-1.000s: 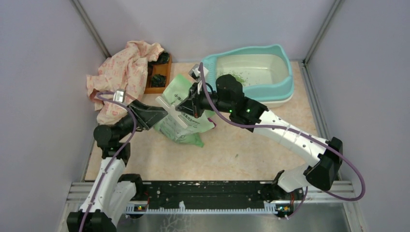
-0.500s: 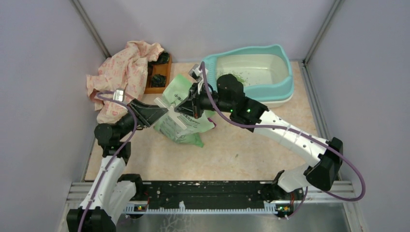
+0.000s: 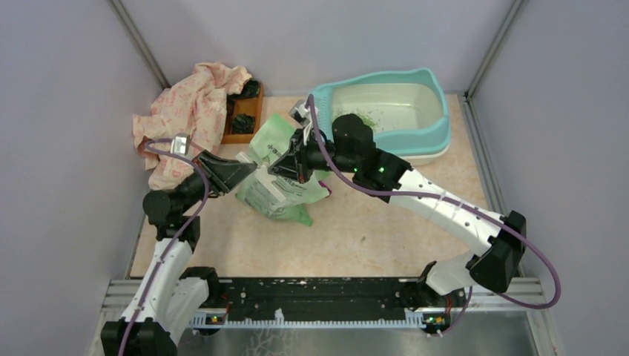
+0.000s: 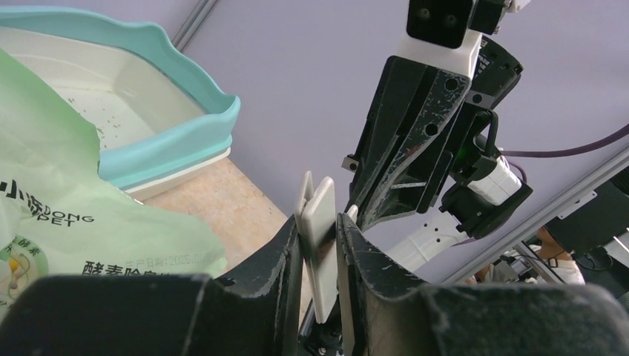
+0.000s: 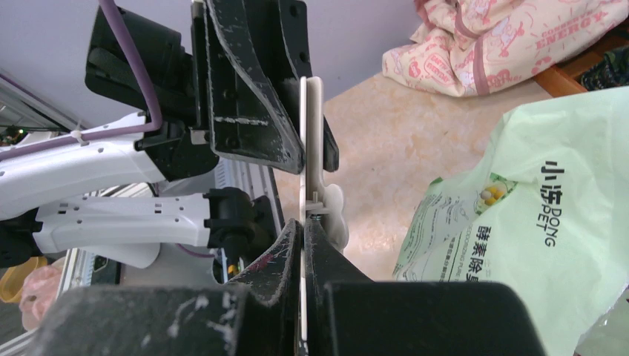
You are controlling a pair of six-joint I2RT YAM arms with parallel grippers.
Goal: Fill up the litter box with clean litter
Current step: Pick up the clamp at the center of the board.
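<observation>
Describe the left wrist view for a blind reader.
Two black left-arm fingers pinch a flat white plastic clip, the right arm's black fingers just beyond it. A pale green printed plastic bag lies left, before a teal-rimmed cream plastic litter box.

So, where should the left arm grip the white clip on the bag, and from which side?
Take the clip near the middle of its left long edge, coming from the left, opposite the right fingers that pinch it. It is a thin flat bar standing on edge, so the left fingers should close across its two broad faces.
</observation>
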